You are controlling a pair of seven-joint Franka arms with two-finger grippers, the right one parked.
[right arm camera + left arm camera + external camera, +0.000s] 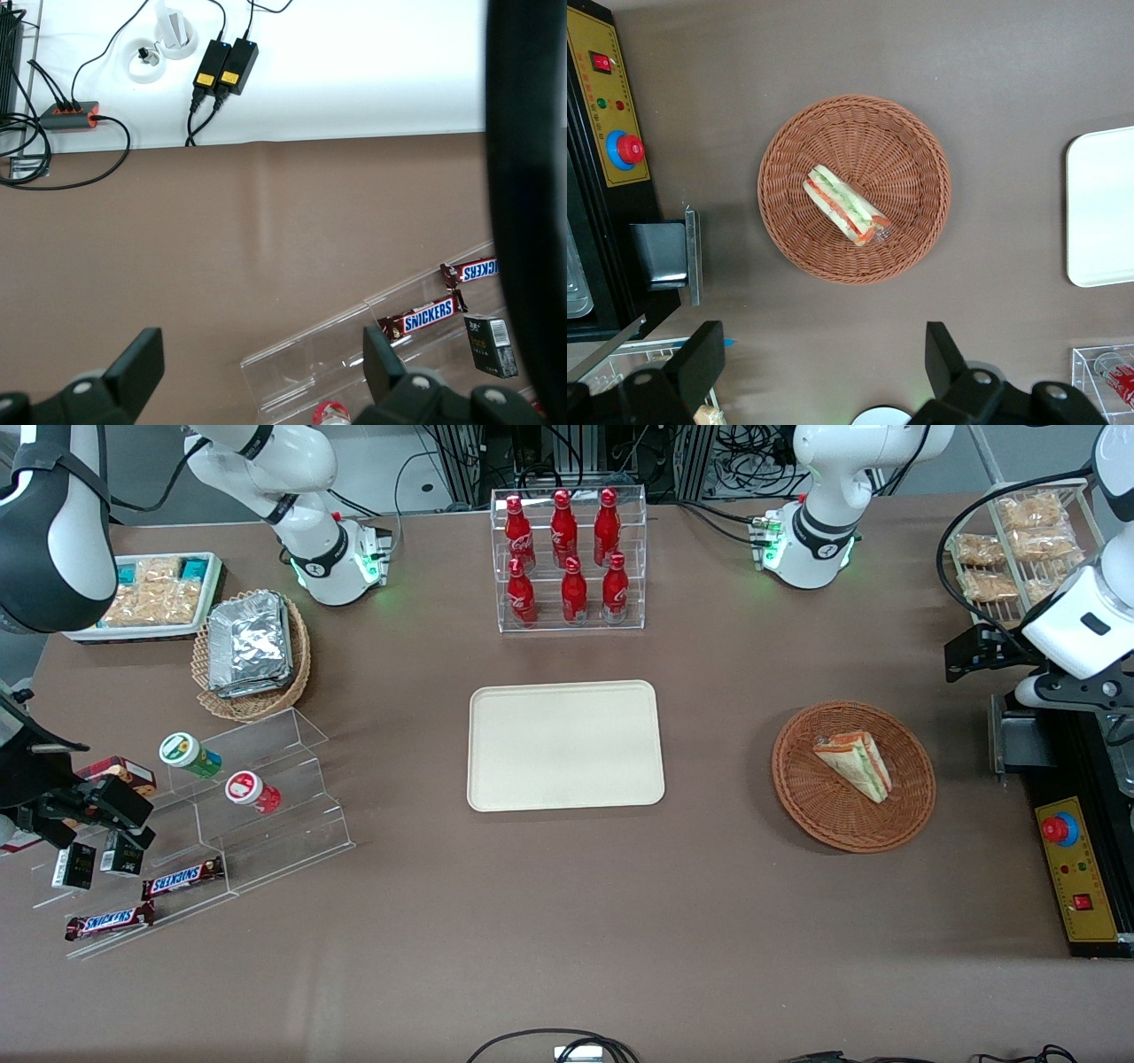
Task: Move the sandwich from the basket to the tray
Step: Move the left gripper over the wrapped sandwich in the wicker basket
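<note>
The basket (853, 777) is reddish-brown woven wicker. In the basket, the sandwich (854, 763) shows pale bread with green, orange-red and white filling layers. Beside the basket, toward the parked arm's end of the table, the tray (565, 746) is plain cream-beige. The table (567, 921) is uniform matte brown. The gripper (824, 367), above the table near the basket, has black fingers (700, 359) spread apart. Farther from the front camera than the tray, the bottles (567, 558) are red with white lettering, in a clear rack.
</note>
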